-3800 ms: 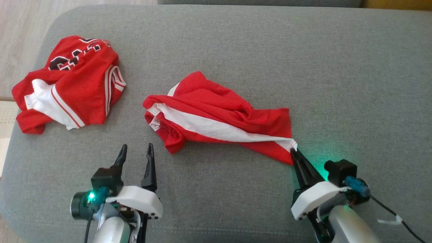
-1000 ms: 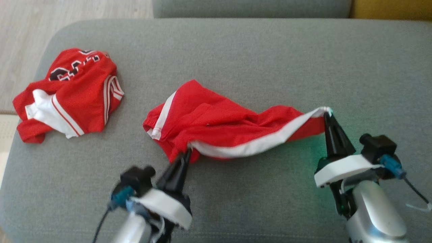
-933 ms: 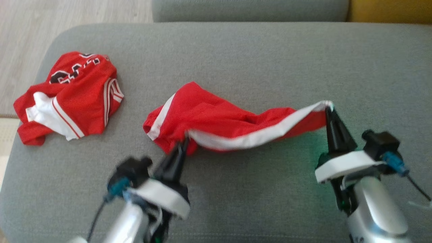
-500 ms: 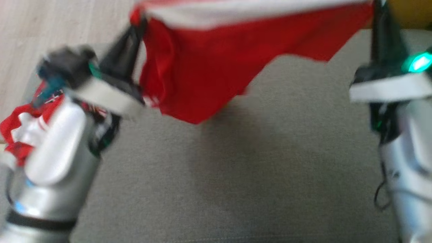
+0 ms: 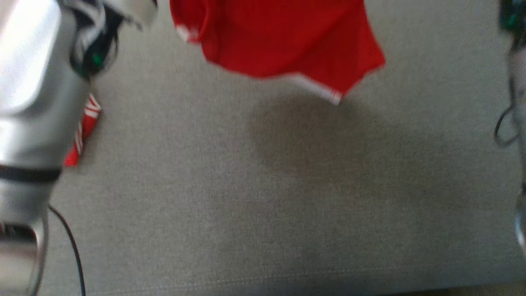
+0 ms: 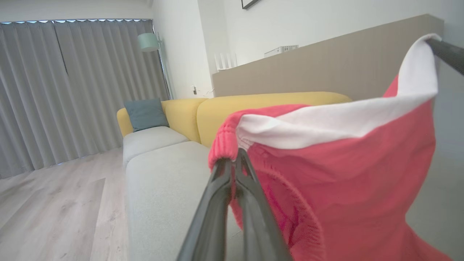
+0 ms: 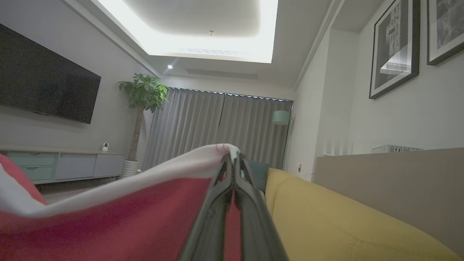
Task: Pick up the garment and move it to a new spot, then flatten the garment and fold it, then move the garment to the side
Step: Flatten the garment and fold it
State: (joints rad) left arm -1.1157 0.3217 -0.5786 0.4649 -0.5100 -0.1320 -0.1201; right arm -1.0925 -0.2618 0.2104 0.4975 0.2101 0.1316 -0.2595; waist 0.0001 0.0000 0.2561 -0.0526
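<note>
Held garment (image 5: 283,37), head view: blurring; upper part is running off the top edge.
Same cloth, right of left gripper (image 6: 233,159): lower folds are running off the bottom edge.
Same cloth, left of right gripper (image 7: 232,159): leaving by the left and bottom edges.
Behind left forearm (image 5: 28,82): second garment (image 5: 82,131) is showing a striped strip only.
At head view's right edge: right arm (image 5: 513,61) is blurring, frame cutting it off.
</note>
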